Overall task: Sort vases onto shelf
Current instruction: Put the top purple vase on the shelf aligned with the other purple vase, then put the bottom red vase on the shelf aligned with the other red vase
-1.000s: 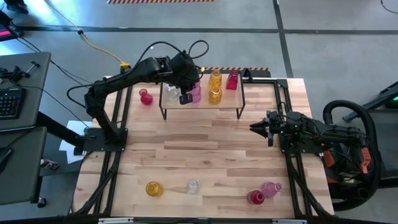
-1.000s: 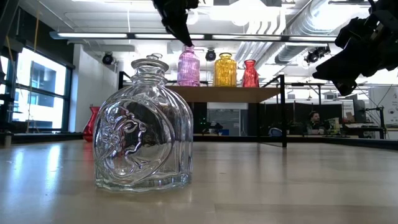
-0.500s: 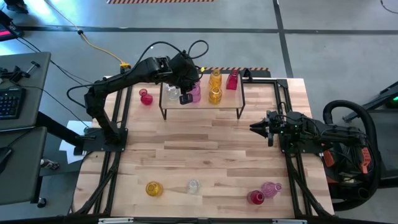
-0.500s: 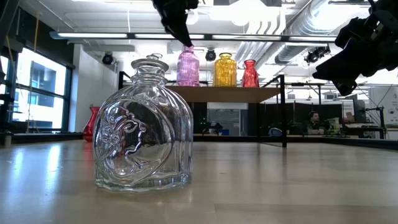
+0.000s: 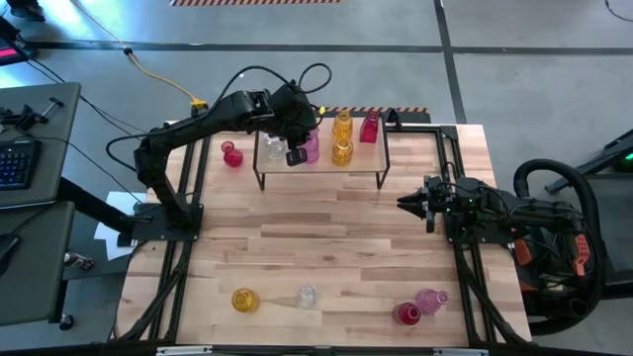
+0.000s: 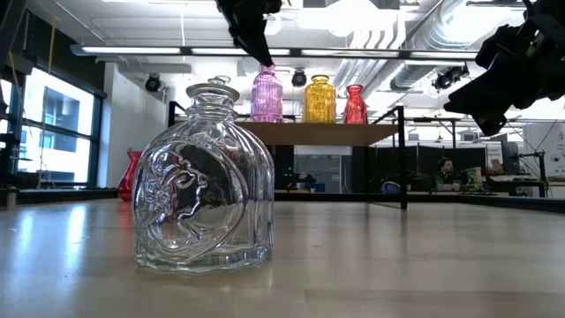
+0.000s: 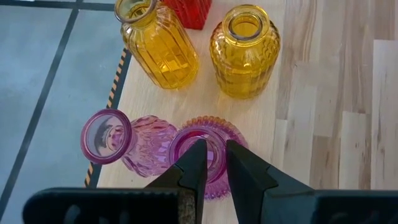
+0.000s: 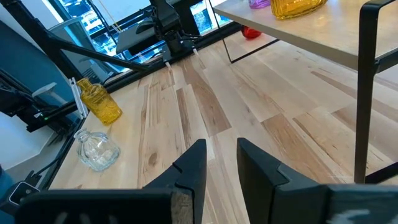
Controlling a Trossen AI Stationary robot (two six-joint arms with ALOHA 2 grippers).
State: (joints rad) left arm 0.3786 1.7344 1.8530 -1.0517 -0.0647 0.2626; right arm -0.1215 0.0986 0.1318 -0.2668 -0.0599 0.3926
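On the far left of the table a red vase (image 5: 231, 155) stands on the tabletop, just beside the shelf (image 5: 321, 170) but not on it. Next comes the left gripper (image 7: 211, 168), which hangs over the shelf's left part. Its jaws straddle the rim of a pink vase (image 7: 208, 152): one finger is inside the mouth, the other outside, and both point down at a slant to the vase's upright long axis. The gap is narrow. I judge the grip is loosening, because the vase stands on the board, but I cannot tell for sure if the rim is pinched now. A second pink vase (image 7: 124, 140) stands just beside it, so the coming lift must go straight up.

Further right on the shelf are two amber vases (image 5: 342, 138) and a red one (image 5: 370, 127). The right gripper (image 5: 406, 203) waits over the table's right side, jaws a little apart and holding nothing.

Along the near edge an amber vase (image 5: 244, 299), a clear vase (image 5: 308, 295), a red vase (image 5: 406, 314) and a pink vase (image 5: 429, 300) are not yet sorted; the last two lie nearer to the right arm.

Compared with one second ago, I see no change in any vase or arm.
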